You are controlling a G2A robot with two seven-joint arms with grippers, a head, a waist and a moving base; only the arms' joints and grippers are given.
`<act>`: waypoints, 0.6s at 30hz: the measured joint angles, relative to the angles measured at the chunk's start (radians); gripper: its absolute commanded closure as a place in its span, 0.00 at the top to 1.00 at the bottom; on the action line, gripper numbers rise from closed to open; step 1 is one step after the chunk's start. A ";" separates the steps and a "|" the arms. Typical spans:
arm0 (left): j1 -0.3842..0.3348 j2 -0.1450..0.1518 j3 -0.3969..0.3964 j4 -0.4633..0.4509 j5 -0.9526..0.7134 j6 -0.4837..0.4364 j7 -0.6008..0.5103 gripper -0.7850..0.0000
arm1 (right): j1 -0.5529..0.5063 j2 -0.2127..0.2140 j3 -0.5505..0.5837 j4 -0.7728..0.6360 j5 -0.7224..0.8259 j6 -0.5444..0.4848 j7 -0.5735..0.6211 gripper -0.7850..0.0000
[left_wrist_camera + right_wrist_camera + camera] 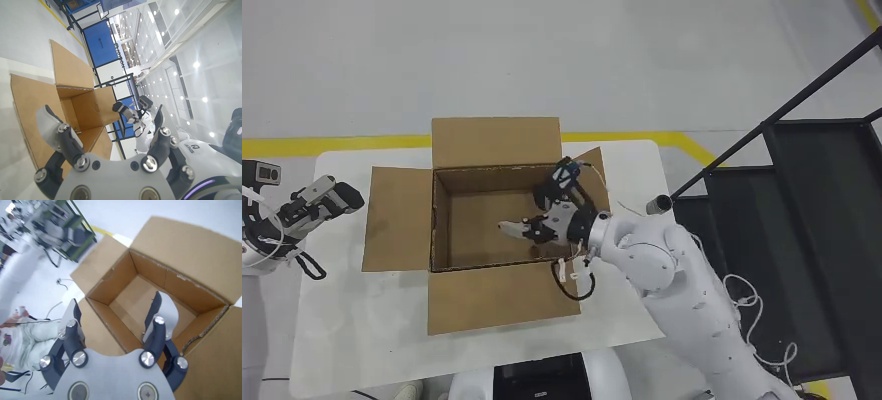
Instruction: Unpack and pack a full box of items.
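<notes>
The open box (497, 140) sits mid-desk (352, 300) with a small item on its floor, and the right gripper (517, 230) hangs over its opening, fingers wide and empty, so any reach inside should go down centred, clear of the walls, while the left gripper (342, 195), likewise wide, waits beside the left flap

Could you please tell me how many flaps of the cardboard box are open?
4: far flap, near flap, left flap by the left gripper, right flap partly hidden by the right arm.

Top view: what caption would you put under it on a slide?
Open cardboard box on a white table, right gripper over its opening, left gripper off to its side.
</notes>
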 measured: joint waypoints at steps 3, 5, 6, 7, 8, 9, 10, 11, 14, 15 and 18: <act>0.000 0.000 0.000 0.000 0.000 0.000 0.000 1.00 | -0.119 0.024 0.190 -0.119 0.049 -0.081 -0.002 1.00; 0.000 0.000 0.000 0.000 0.000 0.000 0.000 1.00 | -0.197 0.034 0.319 -0.166 0.043 -0.104 -0.030 1.00; 0.000 0.000 0.000 0.000 0.000 0.000 0.000 1.00 | -0.228 0.037 0.371 -0.176 0.053 -0.107 -0.042 1.00; 0.000 0.000 0.000 0.000 0.000 0.000 0.000 1.00 | -0.266 0.041 0.435 -0.184 0.060 -0.110 -0.052 1.00; 0.000 0.000 0.000 0.000 0.000 0.000 0.000 1.00 | -0.292 0.044 0.478 -0.185 0.051 -0.113 -0.059 1.00; 0.000 0.000 0.000 0.000 0.000 0.000 0.000 1.00 | -0.318 0.046 0.515 -0.185 0.036 -0.115 -0.065 1.00; 0.000 0.000 0.000 0.000 0.000 0.000 0.000 1.00 | -0.349 0.048 0.556 -0.184 0.015 -0.118 -0.073 1.00; 0.000 0.000 0.000 0.000 0.000 0.000 0.000 1.00 | -0.371 0.049 0.582 -0.183 -0.004 -0.121 -0.078 1.00; 0.000 0.000 0.000 0.000 0.000 0.000 0.000 1.00 | -0.440 0.051 0.639 -0.174 -0.074 -0.109 -0.107 1.00; 0.000 0.000 0.000 0.000 0.000 0.000 0.000 1.00 | -0.462 0.050 0.649 -0.169 -0.090 -0.099 -0.117 1.00; 0.000 0.000 0.000 0.000 0.000 0.000 0.000 1.00 | -0.536 0.048 0.673 -0.152 -0.136 -0.069 -0.149 1.00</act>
